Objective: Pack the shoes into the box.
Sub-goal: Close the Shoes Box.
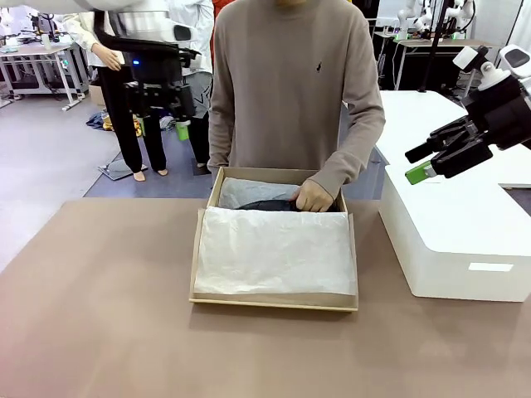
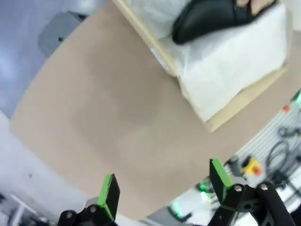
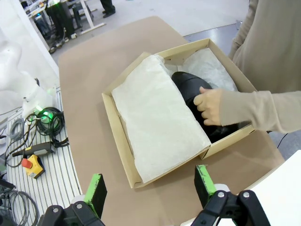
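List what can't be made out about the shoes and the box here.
- Second shoe: in the right wrist view one shoe shows; the person's hand and sleeve cover the rest, so a second cannot be confirmed.
- Buckle: too small or covered to tell.
- Front view: the shoe is a dark sliver behind the tissue paper in the box.
- Left wrist view: the shoe is blurred and cut off by the top edge.

Front camera: robot's side, gaze slightly downward across surface [image 1: 99,315] at person [image 1: 290,83], mid distance. Left wrist camera: high, rolled, looking down at box [image 2: 244,99] corner. Right wrist camera: high, whole box below. All three share box.
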Controlling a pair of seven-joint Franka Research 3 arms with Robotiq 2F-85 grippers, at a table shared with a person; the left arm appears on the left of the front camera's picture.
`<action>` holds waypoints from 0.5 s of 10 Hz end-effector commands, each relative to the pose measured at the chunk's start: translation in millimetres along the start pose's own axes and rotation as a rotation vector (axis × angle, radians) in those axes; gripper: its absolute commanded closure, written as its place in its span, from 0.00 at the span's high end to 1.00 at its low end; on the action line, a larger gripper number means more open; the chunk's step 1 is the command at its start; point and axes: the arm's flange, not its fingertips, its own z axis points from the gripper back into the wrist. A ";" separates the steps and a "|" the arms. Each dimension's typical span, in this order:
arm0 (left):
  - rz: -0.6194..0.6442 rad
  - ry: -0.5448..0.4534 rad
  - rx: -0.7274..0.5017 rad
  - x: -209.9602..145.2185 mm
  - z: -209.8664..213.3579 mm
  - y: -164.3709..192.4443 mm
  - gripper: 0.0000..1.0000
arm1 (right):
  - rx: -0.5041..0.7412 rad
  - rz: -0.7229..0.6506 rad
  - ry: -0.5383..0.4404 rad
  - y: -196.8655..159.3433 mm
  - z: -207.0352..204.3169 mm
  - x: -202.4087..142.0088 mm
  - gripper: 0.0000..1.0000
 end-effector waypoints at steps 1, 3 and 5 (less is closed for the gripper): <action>-0.270 -0.019 -0.045 -31.7 -11.9 18.8 1.00 | 0.008 0.019 -0.037 -2.8 -1.9 2.0 1.00; -0.476 -0.039 -0.053 -49.3 -14.1 33.5 1.00 | 0.008 0.019 -0.037 -2.8 -1.9 2.0 1.00; -0.379 -0.011 -0.020 -30.2 -4.6 30.6 1.00 | 0.008 0.019 -0.037 -2.8 -1.9 2.0 1.00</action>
